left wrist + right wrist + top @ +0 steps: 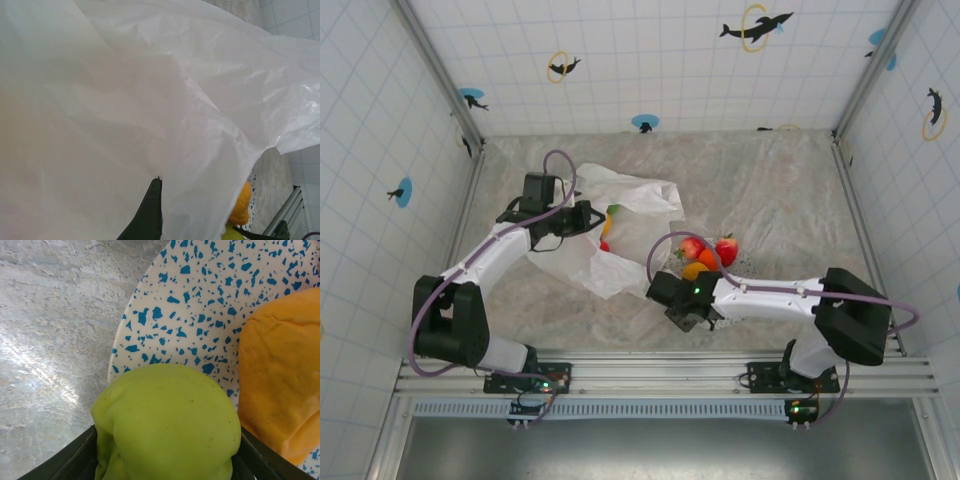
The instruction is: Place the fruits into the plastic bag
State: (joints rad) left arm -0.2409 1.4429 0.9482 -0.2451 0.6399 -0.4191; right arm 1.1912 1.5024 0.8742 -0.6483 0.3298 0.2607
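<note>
- Fruits (705,258) sit in a tight cluster right of the middle of the tabletop (780,190). It holds a red apple (691,247), a red strawberry-like piece (726,250), an orange piece (709,260) and a yellow piece (693,270), all touching one another.
- Just left of that cluster lies the plastic bag (640,215), crumpled, white and slightly see-through.
- A green-and-yellow fruit (612,212) and a red fruit (605,245) show at the bag's left part, near the left claw (585,217).
- The right claw (167,465) is pinching a green fruit (167,420), with one dark finger pressed on each side of it.
- The green fruit covers part of the rim of a white plate (200,305) flecked with blue. Whether it rests on the plate cannot be told.
- An orange fruit (280,375) lies on the plate just beside the green one.
- Left of the plate there is pale, marbled tabletop.
- From above, the left claw is at the bag's left edge.
- In the left wrist view the bag's film spreads across most of the picture. One dark finger (150,215) rises at the bottom against it.
- The left claw is shut; whether it is nipping the film cannot be told.
- Past the bag's lower right edge in that view, an orange-yellow fruit (241,202) peeks out.
</note>
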